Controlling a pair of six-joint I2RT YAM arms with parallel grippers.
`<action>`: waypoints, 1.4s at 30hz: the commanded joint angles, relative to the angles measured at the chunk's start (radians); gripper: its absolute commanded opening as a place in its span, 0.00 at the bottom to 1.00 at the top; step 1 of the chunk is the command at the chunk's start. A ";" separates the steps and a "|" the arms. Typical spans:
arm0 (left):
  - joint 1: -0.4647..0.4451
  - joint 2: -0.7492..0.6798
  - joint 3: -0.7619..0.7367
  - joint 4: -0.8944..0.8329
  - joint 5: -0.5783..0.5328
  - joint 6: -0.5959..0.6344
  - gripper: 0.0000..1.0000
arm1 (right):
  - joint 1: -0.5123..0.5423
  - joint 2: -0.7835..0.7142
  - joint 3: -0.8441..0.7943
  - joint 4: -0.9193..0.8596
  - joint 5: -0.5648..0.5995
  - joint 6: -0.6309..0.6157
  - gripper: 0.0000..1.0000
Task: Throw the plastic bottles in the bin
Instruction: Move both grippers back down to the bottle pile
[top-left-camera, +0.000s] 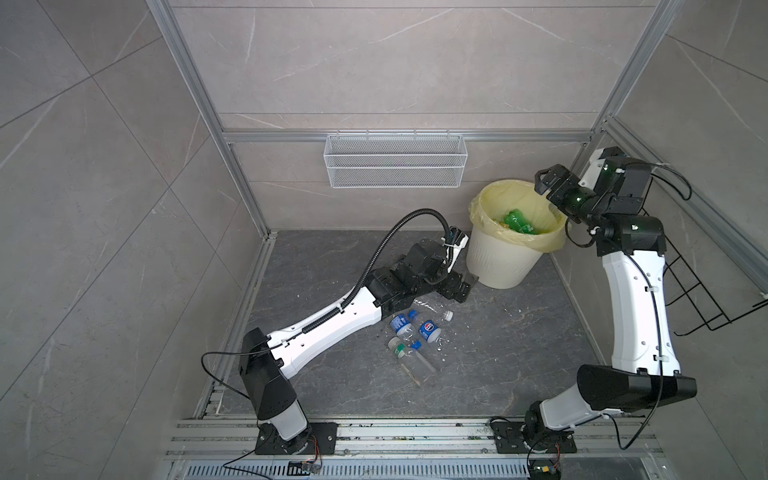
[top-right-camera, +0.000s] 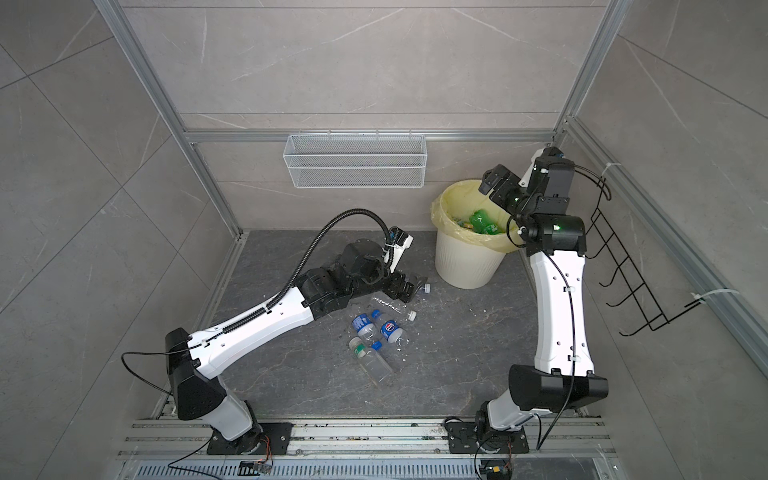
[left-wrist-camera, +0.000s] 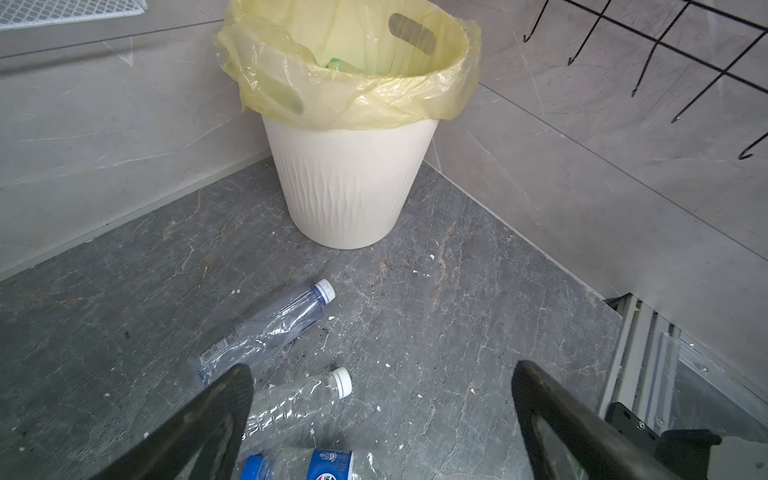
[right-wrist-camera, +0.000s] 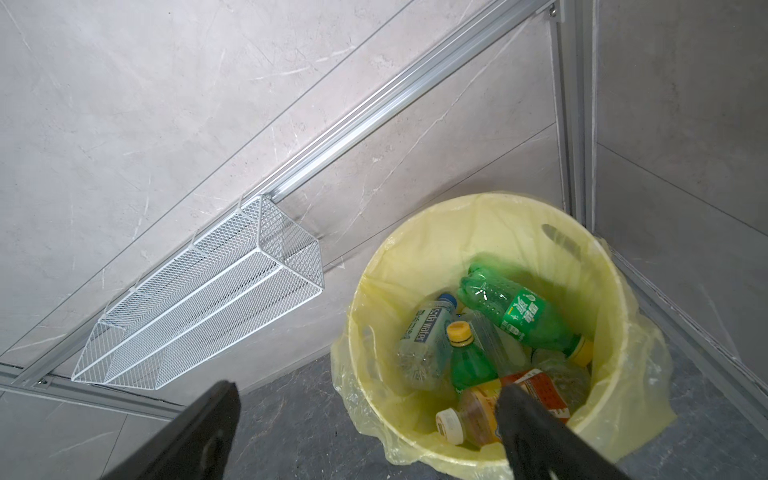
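Bin (top-left-camera: 496, 259), cream and ribbed, lined with a yellow bag (left-wrist-camera: 415, 95). Inside it lie a clear bottle (right-wrist-camera: 426, 336) lettered "Soda Water", two green bottles (right-wrist-camera: 519, 311) with illegible white label script, and an orange-labelled bottle (right-wrist-camera: 536, 390). Right pincer (right-wrist-camera: 369, 390) hangs above the bin's rim, jaws apart, empty. Further plastic bottles (top-left-camera: 429, 330), some blue-labelled with the brand unreadable, lie near the bin on the tabletop (top-left-camera: 519, 353). Left pincer (left-wrist-camera: 382, 368) is well above them, jaws apart, empty.

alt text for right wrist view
Round cream-white plastic bin lined with a yellow bag, holding green, clear and orange-labelled plastic bottles. The open, empty right claw hangs over its rim; white wire mesh basket on the wall.
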 joint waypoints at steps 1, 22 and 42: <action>0.000 -0.020 -0.010 0.013 -0.037 0.003 1.00 | 0.003 -0.016 -0.025 0.009 -0.018 -0.018 1.00; 0.013 -0.045 -0.078 -0.016 -0.123 -0.036 1.00 | 0.017 -0.098 -0.145 0.034 -0.057 0.008 1.00; 0.084 -0.172 -0.275 -0.157 -0.146 -0.383 1.00 | 0.371 -0.230 -0.428 -0.020 0.148 -0.076 1.00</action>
